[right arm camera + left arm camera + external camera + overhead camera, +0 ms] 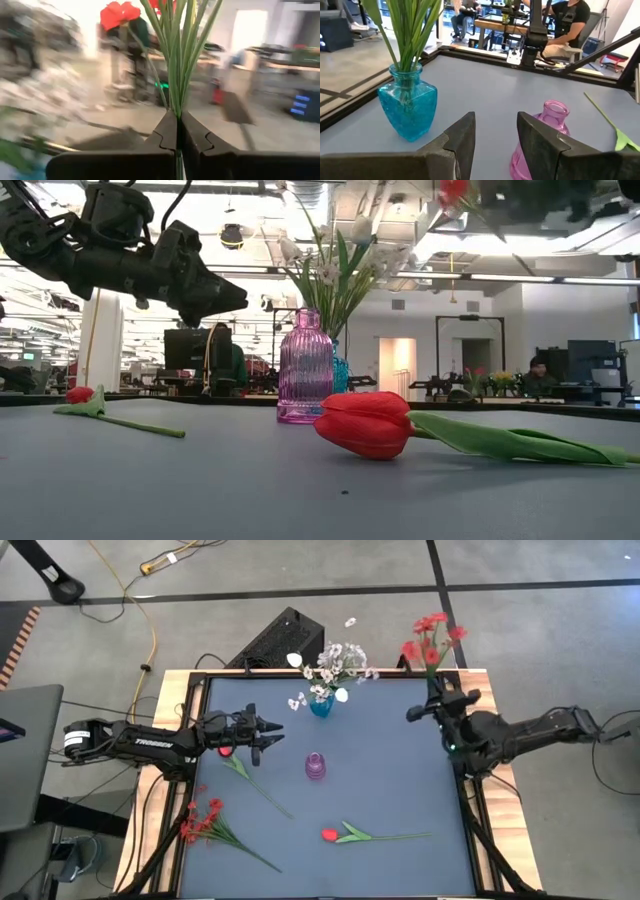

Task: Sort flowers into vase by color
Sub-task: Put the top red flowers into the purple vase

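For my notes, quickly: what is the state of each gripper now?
Left gripper: open, holding nothing.
Right gripper: closed on red flower spray.

Two vases [316, 767], several flowers [378, 835]

Left gripper [268, 733] hovers parted; right gripper [437, 692] is clamped, raised.

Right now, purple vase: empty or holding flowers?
Empty. The purple vase stands upright with nothing rising from its neck; the wrist view shows its open mouth bare. White flowers sit in the blue vase.
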